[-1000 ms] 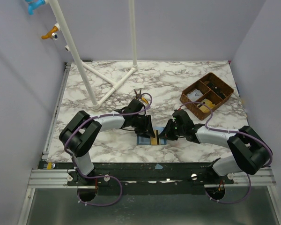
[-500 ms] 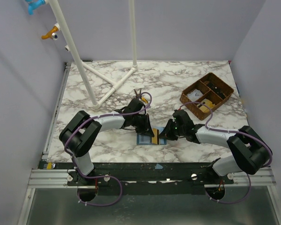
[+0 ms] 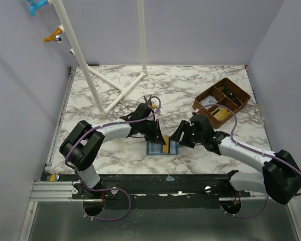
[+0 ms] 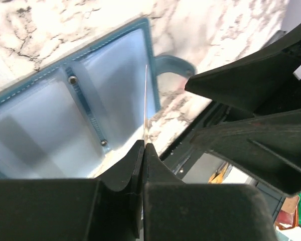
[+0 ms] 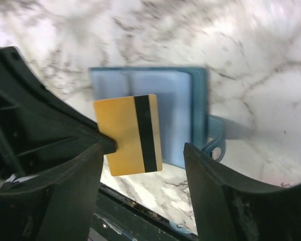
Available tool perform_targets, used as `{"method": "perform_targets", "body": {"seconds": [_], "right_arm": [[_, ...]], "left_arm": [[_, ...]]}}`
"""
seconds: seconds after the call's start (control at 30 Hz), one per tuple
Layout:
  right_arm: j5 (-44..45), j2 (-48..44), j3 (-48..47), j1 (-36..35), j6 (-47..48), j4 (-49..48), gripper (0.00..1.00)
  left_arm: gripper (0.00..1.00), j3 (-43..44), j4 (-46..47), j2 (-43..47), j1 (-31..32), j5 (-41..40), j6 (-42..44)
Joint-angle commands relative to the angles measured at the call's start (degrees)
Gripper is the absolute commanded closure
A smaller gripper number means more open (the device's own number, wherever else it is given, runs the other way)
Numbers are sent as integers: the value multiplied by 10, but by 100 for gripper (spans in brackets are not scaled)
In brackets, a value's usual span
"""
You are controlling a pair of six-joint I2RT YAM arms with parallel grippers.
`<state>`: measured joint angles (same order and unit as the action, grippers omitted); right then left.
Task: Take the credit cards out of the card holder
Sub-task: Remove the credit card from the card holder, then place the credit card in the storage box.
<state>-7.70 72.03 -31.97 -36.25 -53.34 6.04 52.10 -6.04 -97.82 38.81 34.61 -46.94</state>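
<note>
The blue card holder [image 3: 154, 148] lies open on the marble table, its paler inside up [image 4: 90, 110] [image 5: 173, 108]. A gold credit card [image 3: 166, 146] with a black stripe [image 5: 133, 133] stands on edge above the holder's right half. In the left wrist view the card [image 4: 146, 100] shows as a thin line. My left gripper [image 3: 160, 140] [image 4: 144, 145] is shut on the card's near edge. My right gripper [image 3: 178, 140] [image 5: 143, 150] is open just right of the card, its fingers apart from both the card and the holder.
A brown compartment tray [image 3: 240, 107] with small items stands at the back right. A white pipe frame [image 3: 121, 91] stands at the back left. The table's front edge with the black rail [image 3: 165, 176] runs just below the holder.
My left gripper has shut on the gold card. My right gripper has opened, let go and risen a little.
</note>
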Motion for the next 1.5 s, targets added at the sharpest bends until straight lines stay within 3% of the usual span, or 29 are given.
{"method": "perform_targets", "body": {"seconds": [0.0, 0.07, 0.27, 0.47, 0.67, 0.87, 1.03, 1.1, 1.2, 1.33, 1.47], "right_arm": [[31, -68, -41, 5, 29, 47, 24], [11, -84, -45, 7, 40, 34, 18], [-50, -124, -40, 10, 45, -44, 14], [-131, -141, -32, 10, 5, -156, 18], [-151, -142, -29, 11, -13, -176, 30], [-161, -152, -20, 11, -29, -197, 55], [-178, -152, -17, 11, -51, -218, 94], [-178, -154, -17, 11, -51, -218, 99], [-168, -158, -19, 11, -46, -208, 99], [-129, -165, -24, 11, -37, -170, 99], [-62, -174, -41, 11, -26, -98, 99]], "left_arm": [[100, -3, 13, 75, -29, 49, 5], [100, -12, 26, 100, -46, 74, 0], [100, -48, 116, 164, -91, 175, -39], [100, -80, 228, 200, -104, 236, -109], [100, -98, 304, 222, -104, 258, -162], [100, -103, 296, 242, -103, 258, -158], [100, -108, 286, 251, -103, 256, -162], [99, -106, 276, 253, -103, 256, -158], [90, -99, 245, 259, -103, 244, -140], [53, -75, 126, 277, -103, 196, -69], [23, -21, -72, 298, -103, 70, 37]]}}
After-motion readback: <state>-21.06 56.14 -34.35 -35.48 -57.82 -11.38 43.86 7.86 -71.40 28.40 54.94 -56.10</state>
